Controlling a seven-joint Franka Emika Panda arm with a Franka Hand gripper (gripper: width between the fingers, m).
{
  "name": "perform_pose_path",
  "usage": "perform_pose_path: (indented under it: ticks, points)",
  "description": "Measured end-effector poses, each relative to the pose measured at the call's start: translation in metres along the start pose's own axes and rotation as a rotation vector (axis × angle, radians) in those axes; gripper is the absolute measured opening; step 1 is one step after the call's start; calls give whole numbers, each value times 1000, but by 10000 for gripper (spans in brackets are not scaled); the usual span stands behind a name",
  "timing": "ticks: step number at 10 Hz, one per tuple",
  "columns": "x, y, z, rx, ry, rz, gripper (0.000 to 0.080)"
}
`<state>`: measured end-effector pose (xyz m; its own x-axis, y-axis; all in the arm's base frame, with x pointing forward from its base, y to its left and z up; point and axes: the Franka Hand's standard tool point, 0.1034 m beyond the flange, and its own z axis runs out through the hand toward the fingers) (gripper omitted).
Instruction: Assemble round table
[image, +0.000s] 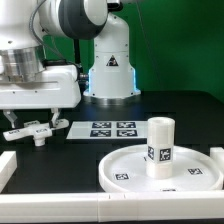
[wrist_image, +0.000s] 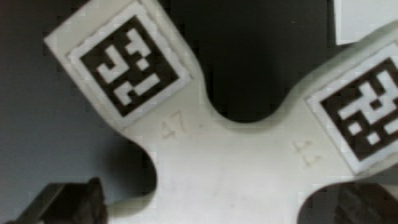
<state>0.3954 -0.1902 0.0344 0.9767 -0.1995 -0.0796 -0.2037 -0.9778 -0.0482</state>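
Round table parts lie spread over the dark worktop (image: 190, 115). In the exterior view, the rimmed disc (image: 135, 160) lies near the marker board (image: 106, 129), on its camera side and toward the exterior view's right. The tagged cylinder leg (image: 160, 140) stands upright on the disc. The cross-shaped base piece (image: 28, 131) lies just beside the marker board, on the exterior view's left, right under the arm (image: 45, 85). In the wrist view, the cross-shaped base piece (wrist_image: 214, 150) fills most of the picture, with two tagged lobes spreading apart. The dark fingers (wrist_image: 63, 205) stand wide apart, but not as wide as they go, one at each side of it, clamping nothing; whether they touch it cannot be told.
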Motion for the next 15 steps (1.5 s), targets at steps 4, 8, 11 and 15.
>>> perform_pose_path:
  ticks: [4, 8, 11, 15]
  points:
    - [0, -3, 2, 0, -3, 5, 649]
    - [-3, 2, 7, -5, -9, -18, 649]
    - [-5, 4, 10, -8, -14, -23, 649]
    - [-8, 13, 9, -6, -17, -57, 649]
